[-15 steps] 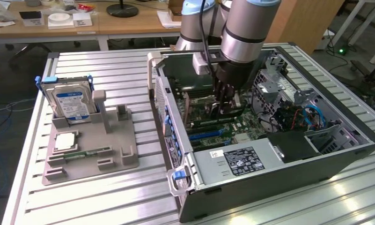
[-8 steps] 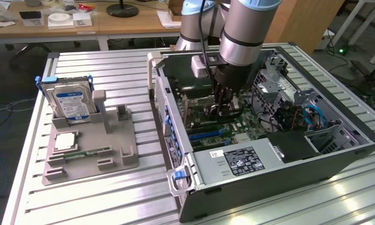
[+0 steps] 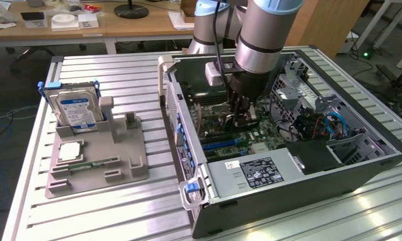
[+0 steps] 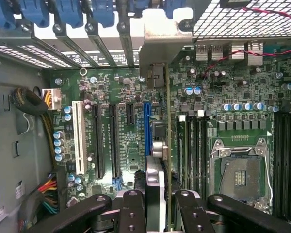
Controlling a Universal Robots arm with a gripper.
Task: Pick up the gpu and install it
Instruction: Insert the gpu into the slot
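Note:
My gripper [image 3: 244,116] is down inside the open computer case [image 3: 361,168], above the green motherboard [image 3: 258,135]. It is letting go of the gpu [image 4: 168,145], which I see edge-on in the wrist view as a thin brownish-green board edge. The card's pale metal end bracket [image 4: 165,41] reaches the row of rear slot openings. The black fingers [image 4: 133,213] are opening on both sides of the card. The card's edge hangs over the motherboard just beside the blue expansion slot [image 4: 147,126], between that slot and the memory slots [image 4: 194,145].
A grey holder [image 3: 97,165] on the slatted table carries a silver hard drive with a blue label [image 3: 77,110], a processor chip [image 3: 70,150] and a narrow green memory stick [image 3: 94,164]. Inside the case are the power supply [image 3: 254,173], blue cables [image 3: 335,125] and the empty processor socket [image 4: 240,177].

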